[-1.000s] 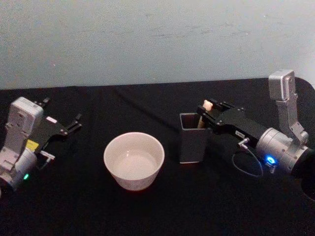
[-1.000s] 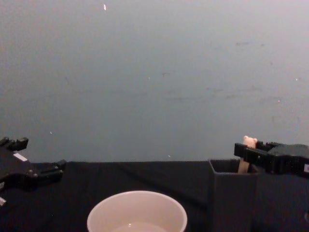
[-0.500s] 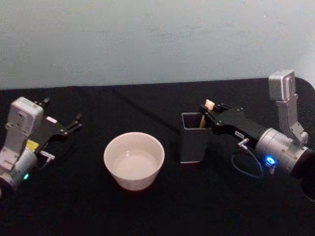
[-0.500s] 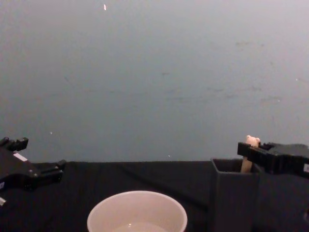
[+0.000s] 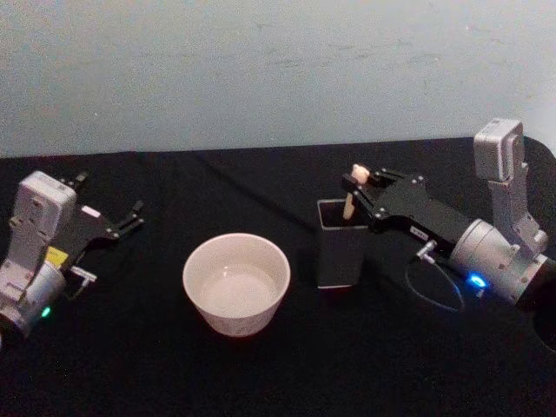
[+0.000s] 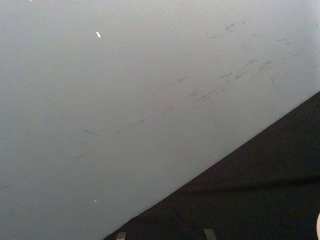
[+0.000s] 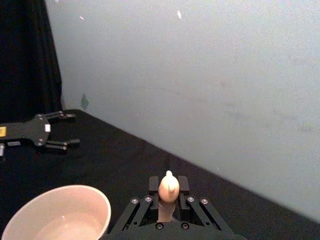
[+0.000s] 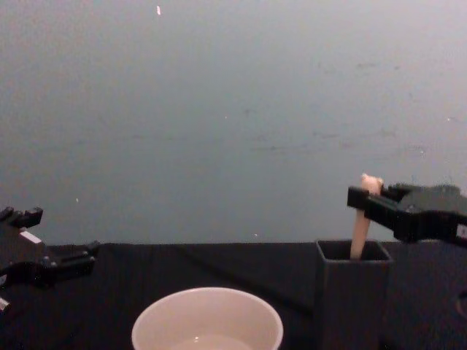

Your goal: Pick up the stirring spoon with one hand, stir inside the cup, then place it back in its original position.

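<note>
Right gripper, clamped on the stirring spoon, should lift straight clear of the holder (cup at its nine o'clock, left gripper parked agape beyond).

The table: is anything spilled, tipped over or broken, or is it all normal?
Nothing stands out. The cup and the dark holder beside it both stand upright, with no spill. The right gripper is shut on the stirring spoon, whose lower end sits in the holder. The left gripper rests open at the left.
</note>
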{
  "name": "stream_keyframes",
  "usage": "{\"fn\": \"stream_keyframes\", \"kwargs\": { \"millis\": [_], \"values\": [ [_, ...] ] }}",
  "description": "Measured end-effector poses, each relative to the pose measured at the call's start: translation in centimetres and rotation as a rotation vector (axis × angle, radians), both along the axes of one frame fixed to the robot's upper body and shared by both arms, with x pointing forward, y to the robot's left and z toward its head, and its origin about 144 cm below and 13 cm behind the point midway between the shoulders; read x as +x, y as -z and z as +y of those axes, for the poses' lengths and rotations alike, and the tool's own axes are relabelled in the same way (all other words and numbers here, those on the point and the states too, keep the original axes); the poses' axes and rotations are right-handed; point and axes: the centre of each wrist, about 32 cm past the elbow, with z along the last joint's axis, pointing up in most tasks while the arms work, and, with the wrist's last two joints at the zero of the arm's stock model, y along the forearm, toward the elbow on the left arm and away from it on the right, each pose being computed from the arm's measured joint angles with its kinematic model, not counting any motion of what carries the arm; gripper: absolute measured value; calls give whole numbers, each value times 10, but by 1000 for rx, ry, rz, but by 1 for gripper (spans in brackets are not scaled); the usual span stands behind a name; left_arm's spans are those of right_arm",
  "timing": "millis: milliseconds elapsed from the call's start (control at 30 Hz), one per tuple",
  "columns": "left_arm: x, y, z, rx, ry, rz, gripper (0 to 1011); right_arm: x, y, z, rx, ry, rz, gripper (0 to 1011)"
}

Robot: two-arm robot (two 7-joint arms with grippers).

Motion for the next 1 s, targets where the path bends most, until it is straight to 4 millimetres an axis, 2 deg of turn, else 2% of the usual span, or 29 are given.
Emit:
{"fn": "stream_keyframes", "kwargs": {
  "millis": [633, 833, 1000],
  "values": [
    [0, 0, 0, 0, 0, 0, 1001, -6, -47, -4, 78, -35, -269, 215],
    [0, 0, 0, 0, 0, 0, 1001, 0, -51, 6, 97, -64, -304, 215],
    [0, 0, 0, 0, 0, 0, 1001, 7, -43, 21, 95, -134, -316, 215]
  ]
}}
